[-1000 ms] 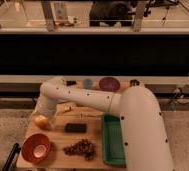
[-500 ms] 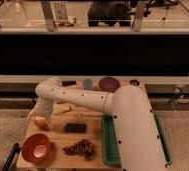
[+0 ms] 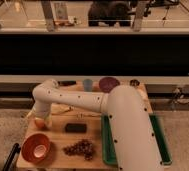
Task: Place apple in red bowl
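Observation:
The apple [image 3: 39, 122], small and yellow-orange, sits at the left side of the wooden board, just under the end of my white arm. My gripper [image 3: 40, 119] is at the apple, on top of it. The red bowl [image 3: 36, 148] with a pale inner bottom stands at the board's front left corner, a short way in front of the apple.
A dark grape cluster [image 3: 80, 148] lies at the board's front middle. A dark flat block [image 3: 75, 128] lies mid-board. A green tray [image 3: 106, 145] lines the right side. A purple bowl [image 3: 108, 83] and a blue-grey cup [image 3: 88, 84] stand at the back.
The arm's end has dropped lower and slightly forward over the apple; the apple is still in the same spot.

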